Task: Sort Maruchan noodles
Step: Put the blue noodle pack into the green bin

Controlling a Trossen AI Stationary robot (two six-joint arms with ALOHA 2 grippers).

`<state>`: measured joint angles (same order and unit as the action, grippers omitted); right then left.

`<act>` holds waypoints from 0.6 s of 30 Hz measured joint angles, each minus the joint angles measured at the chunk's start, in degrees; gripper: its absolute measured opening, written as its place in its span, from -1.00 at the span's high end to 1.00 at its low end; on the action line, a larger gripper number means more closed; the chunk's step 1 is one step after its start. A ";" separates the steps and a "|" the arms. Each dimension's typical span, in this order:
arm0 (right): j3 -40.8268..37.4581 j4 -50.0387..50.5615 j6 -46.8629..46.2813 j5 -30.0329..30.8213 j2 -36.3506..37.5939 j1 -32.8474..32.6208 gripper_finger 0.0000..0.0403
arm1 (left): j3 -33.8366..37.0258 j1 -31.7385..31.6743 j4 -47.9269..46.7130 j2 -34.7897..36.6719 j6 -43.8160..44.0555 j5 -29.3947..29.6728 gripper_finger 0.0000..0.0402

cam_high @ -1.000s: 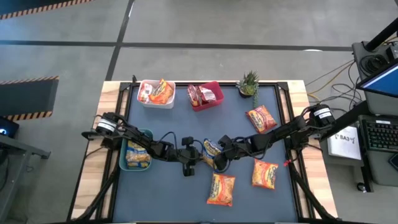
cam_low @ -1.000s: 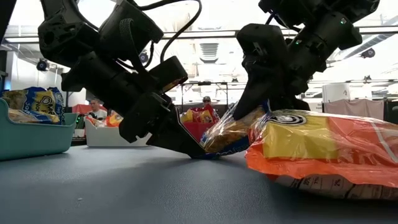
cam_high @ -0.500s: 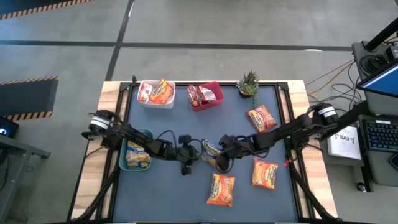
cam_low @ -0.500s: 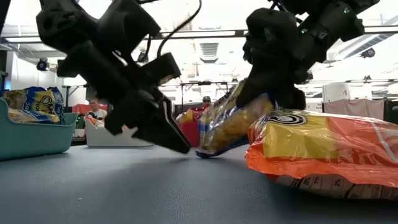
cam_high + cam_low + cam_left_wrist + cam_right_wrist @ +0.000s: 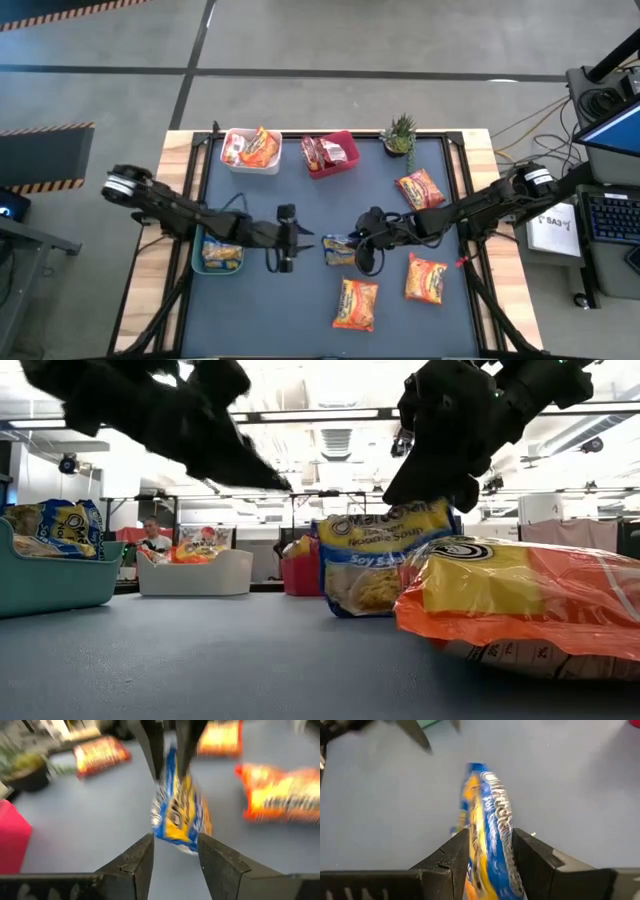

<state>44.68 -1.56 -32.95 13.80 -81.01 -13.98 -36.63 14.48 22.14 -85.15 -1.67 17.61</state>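
Observation:
A yellow-blue Maruchan packet (image 5: 337, 250) stands upright at the table's middle and shows in the low view (image 5: 380, 560). My right gripper (image 5: 358, 245) is shut on it. My left gripper (image 5: 298, 240) hangs open a little to the packet's left, raised off the table (image 5: 250, 455). In the left wrist view its fingers (image 5: 142, 855) frame the packet (image 5: 177, 815) without touching it. Three orange packets (image 5: 420, 190) (image 5: 427, 278) (image 5: 356, 303) lie flat on the mat. My right gripper pinches the yellow-blue packet between its two fingers (image 5: 457, 852), one on each flat face, at its upper part (image 5: 425, 510). The fingers come from above, slanting in from the table's right. The packet hangs upright below them; whether its lower edge (image 5: 355, 610) touches the mat I cannot tell.
Along the far edge stand a white bin (image 5: 236, 163) with orange packets, a red bin (image 5: 348, 163) with red packets, and a small potted plant (image 5: 398, 133). A teal bin (image 5: 238, 216) with yellow-blue packets sits at the left. One orange packet fills the low view's right foreground (image 5: 520, 605).
My left gripper has drawn back from the packet toward the table's left edge and risen. My right gripper has lifted the packet's held end, and the packet has swung from lying tilted on the mat to standing upright.

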 joint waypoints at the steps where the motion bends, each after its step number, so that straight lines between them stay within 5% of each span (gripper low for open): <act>1: -0.04 -0.13 0.39 0.05 -0.17 0.00 0.32 | 1.69 0.00 2.46 1.60 0.48 0.00 0.33; 10: -0.28 -0.26 2.64 0.35 -0.96 -0.40 0.32 | 14.71 0.02 27.01 3.39 12.75 -0.17 0.31; 18: -0.28 -0.45 3.21 -0.30 -0.96 -2.34 0.32 | 11.90 0.04 32.30 -4.15 15.08 -0.22 0.15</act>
<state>44.40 -2.01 -29.74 13.51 -81.97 -16.32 -24.72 14.52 54.44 -89.30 13.41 17.38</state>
